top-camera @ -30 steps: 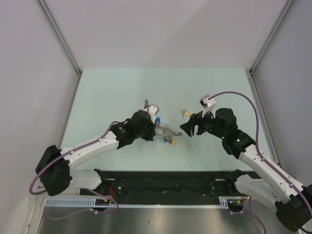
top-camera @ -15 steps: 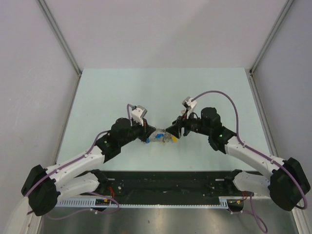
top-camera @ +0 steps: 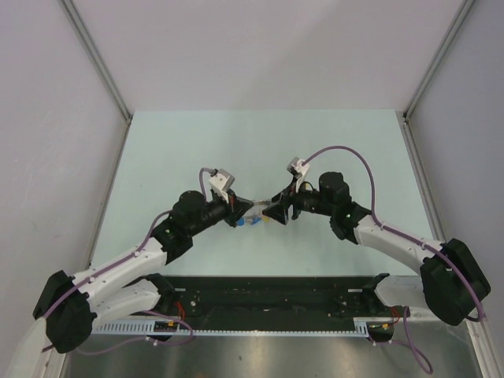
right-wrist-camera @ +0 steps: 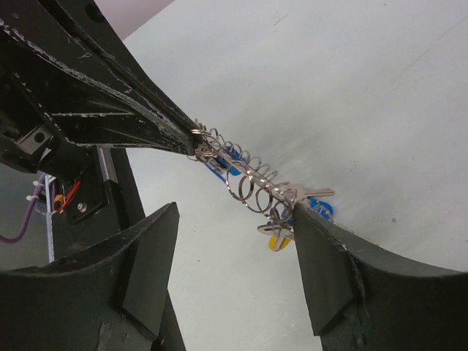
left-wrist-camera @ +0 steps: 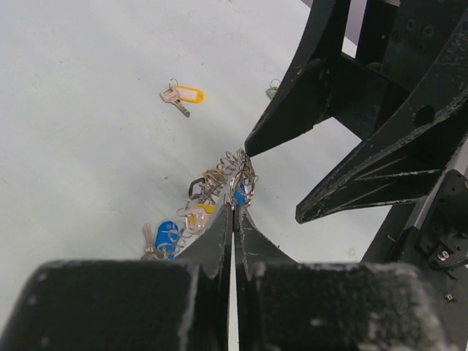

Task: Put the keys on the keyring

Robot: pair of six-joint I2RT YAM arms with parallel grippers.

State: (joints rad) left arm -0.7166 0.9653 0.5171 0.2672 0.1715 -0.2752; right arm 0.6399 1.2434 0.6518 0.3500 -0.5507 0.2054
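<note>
My left gripper (left-wrist-camera: 234,213), pressed together, pinches one end of the silver wire keyring with blue and yellow tags (left-wrist-camera: 235,179); my right gripper (right-wrist-camera: 232,212) stands spread beside it. Threading isn't finished, I judge: the small yellow-headed silver key (left-wrist-camera: 181,95) lies apart, needing pickup

One key (left-wrist-camera: 181,95) lies behind the keyring (left-wrist-camera: 235,178).
</note>
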